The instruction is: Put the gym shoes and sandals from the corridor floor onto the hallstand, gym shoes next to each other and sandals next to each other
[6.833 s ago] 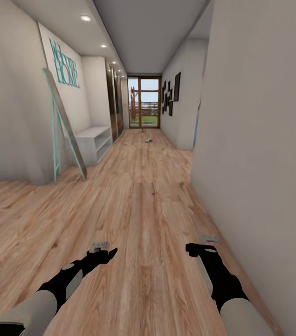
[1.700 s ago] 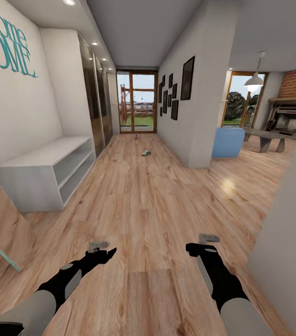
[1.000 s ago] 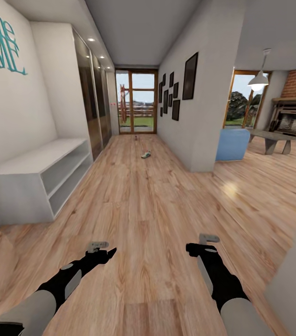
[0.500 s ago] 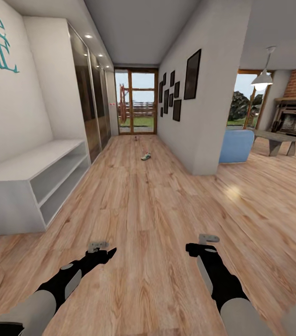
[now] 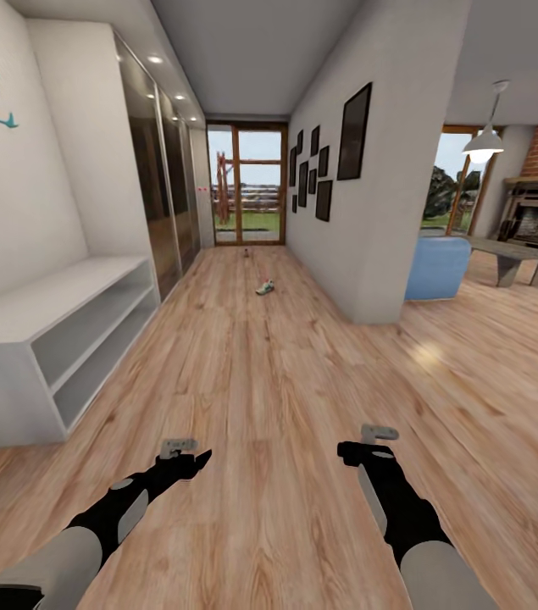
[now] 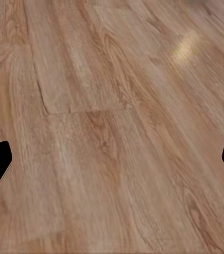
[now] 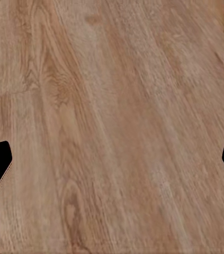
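One gym shoe [image 5: 265, 288], pale with a green touch, lies far down the corridor floor [image 5: 252, 373] a little right of the middle. A tiny reddish thing [image 5: 245, 251] sits beyond it by the glass door, too small to identify. The sandals are out of view, but the hallstand is at the left wall. My left gripper [image 5: 185, 453] and right gripper [image 5: 368, 445] hang low in front of me over bare planks, far from the shoe. In the left wrist view the left gripper [image 6: 112, 164] is open over wood floor. In the right wrist view the right gripper [image 7: 112, 164] is open too, with nothing between its fingers.
The hallstand, a plain low white two-level bench [image 5: 40, 339], stands against the left wall, with mirrored wardrobe doors [image 5: 163, 186] behind it. A wall corner [image 5: 379, 288] juts in at the right; past it are a blue armchair [image 5: 436, 267] and a living room. A glass door [image 5: 247, 182] ends the corridor.
The camera has travelled forward down the corridor: the white bench and right wall corner have come nearer and slid outward. Both arms keep the same pose with open grippers.
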Robot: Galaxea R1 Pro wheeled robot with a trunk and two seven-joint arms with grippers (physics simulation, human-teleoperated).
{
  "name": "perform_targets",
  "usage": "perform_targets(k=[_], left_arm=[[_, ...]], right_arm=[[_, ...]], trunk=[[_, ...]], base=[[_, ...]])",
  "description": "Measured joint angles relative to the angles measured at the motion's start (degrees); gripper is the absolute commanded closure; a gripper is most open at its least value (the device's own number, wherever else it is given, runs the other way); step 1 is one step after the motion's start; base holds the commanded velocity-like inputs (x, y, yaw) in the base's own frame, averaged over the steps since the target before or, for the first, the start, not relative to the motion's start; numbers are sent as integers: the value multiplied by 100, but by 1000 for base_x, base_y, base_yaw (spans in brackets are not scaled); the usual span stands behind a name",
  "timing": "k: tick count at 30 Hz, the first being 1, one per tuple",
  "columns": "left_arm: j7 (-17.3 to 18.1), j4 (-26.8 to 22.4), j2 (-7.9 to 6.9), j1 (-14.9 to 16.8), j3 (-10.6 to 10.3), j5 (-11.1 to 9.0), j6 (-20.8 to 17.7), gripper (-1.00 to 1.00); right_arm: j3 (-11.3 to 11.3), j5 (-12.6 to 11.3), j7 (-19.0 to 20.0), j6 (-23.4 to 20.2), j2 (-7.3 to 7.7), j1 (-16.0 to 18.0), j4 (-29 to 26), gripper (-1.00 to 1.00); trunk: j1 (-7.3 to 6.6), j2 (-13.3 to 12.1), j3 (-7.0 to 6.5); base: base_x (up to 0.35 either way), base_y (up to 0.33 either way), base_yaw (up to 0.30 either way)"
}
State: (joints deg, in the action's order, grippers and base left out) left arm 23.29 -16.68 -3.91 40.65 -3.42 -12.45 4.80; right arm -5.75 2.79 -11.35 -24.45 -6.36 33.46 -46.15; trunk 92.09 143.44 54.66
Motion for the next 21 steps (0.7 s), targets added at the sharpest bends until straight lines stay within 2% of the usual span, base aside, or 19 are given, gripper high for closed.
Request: perform_targets(k=[21], left_arm=[[9, 0, 3, 0, 0, 0, 0, -100]], right_arm=[[0, 4, -2, 0, 0, 0, -5, -100]], trunk=[[0, 0, 0]], base=[[346, 0, 0]])
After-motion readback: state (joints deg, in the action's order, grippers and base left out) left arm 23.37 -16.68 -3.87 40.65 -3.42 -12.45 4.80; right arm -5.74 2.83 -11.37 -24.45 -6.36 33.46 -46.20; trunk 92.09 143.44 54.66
